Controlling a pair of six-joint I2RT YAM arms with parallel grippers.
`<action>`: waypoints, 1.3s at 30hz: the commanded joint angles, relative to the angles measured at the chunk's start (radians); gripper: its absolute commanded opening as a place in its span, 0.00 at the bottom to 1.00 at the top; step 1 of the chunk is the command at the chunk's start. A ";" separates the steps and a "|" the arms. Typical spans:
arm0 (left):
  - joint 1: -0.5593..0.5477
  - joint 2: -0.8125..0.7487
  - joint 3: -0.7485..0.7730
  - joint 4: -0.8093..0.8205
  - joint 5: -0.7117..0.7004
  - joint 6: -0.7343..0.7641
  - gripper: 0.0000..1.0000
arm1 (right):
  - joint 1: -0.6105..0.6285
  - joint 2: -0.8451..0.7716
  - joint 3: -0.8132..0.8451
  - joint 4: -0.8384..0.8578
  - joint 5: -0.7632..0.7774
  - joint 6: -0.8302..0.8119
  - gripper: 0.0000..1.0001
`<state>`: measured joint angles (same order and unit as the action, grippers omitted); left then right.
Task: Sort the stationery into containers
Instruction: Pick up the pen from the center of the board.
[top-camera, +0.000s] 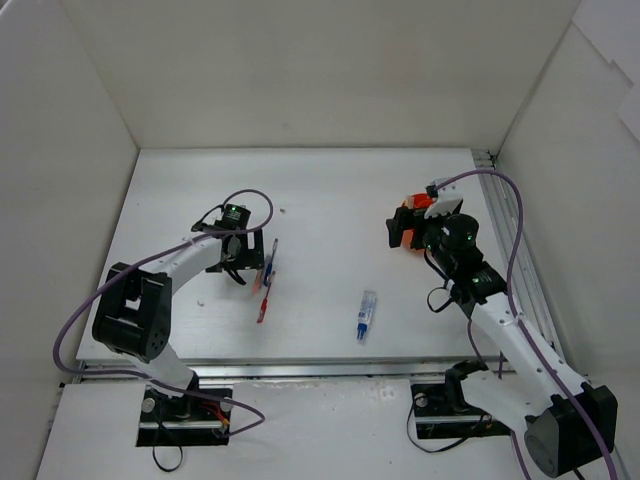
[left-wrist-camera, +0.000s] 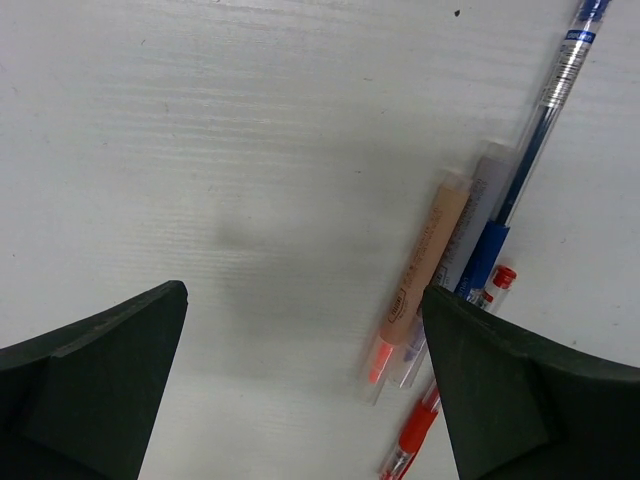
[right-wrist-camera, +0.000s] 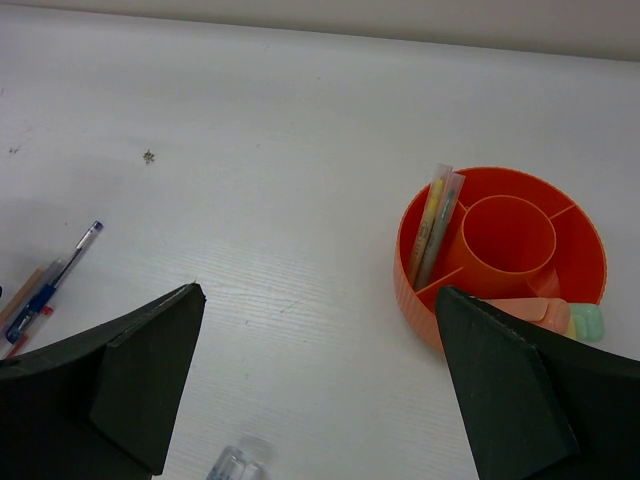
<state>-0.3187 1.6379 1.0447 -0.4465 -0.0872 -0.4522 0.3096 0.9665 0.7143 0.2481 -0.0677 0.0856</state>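
Left gripper (left-wrist-camera: 300, 320) gapes wide, empty, just beside the touching cluster of slim plastic pens (left-wrist-camera: 480, 210) (orange, grey, blue, red); a grab there could snag several. Right gripper (right-wrist-camera: 315, 310), equally wide, faces the round orange divided plastic cup (right-wrist-camera: 412, 295).

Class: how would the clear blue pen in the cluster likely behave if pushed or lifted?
The slim clear-barrelled blue plastic pen looks rigid, so it is probably stiff and light. Its round barrel lies flat on the white table, so a sideways push would likely roll it. It seems to touch the grey pen, which may shift.
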 joint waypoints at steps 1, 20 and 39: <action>0.001 -0.046 0.015 0.022 0.018 0.009 1.00 | 0.006 -0.006 0.017 0.048 -0.015 -0.004 0.98; -0.026 0.108 0.089 -0.018 -0.043 -0.006 1.00 | 0.006 0.000 0.017 0.037 -0.004 -0.001 0.98; -0.026 0.111 0.098 -0.037 -0.019 -0.022 0.05 | 0.006 -0.051 0.008 0.013 0.016 0.011 0.98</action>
<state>-0.3412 1.7580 1.0996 -0.4706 -0.1013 -0.4767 0.3096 0.9516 0.7139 0.2131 -0.0666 0.0872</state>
